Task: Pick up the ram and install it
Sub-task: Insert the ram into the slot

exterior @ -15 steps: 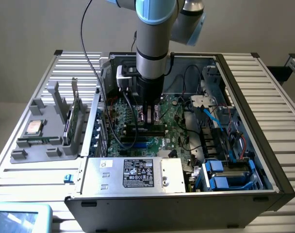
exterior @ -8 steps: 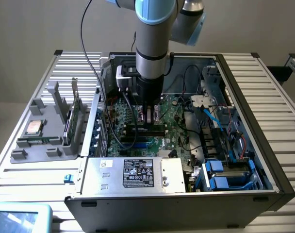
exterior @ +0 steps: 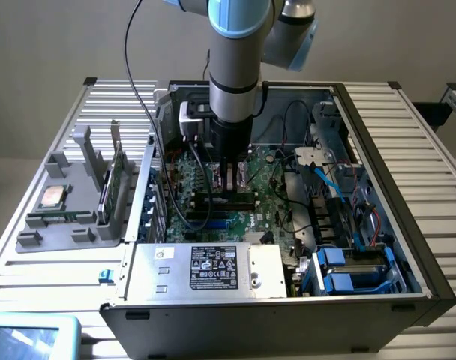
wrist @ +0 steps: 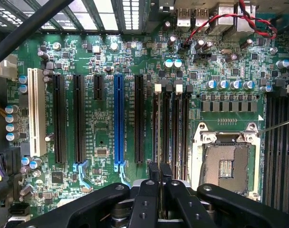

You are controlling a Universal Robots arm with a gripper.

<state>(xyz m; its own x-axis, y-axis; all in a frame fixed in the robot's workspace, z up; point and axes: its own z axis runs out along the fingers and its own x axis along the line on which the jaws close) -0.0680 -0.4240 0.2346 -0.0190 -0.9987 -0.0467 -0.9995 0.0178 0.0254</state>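
The hand (exterior: 234, 189) is lowered into the open computer case (exterior: 408, 247) on the tabletop (exterior: 438, 172), directly over the motherboard (wrist: 101, 123). Its fingers (wrist: 154, 172) are drawn close together above the black memory slots (wrist: 175, 128) beside the processor socket (wrist: 227, 164). They appear clamped on the ram (exterior: 217, 200), seen edge-on as a dark strip at the slots, though the grip is hard to make out.
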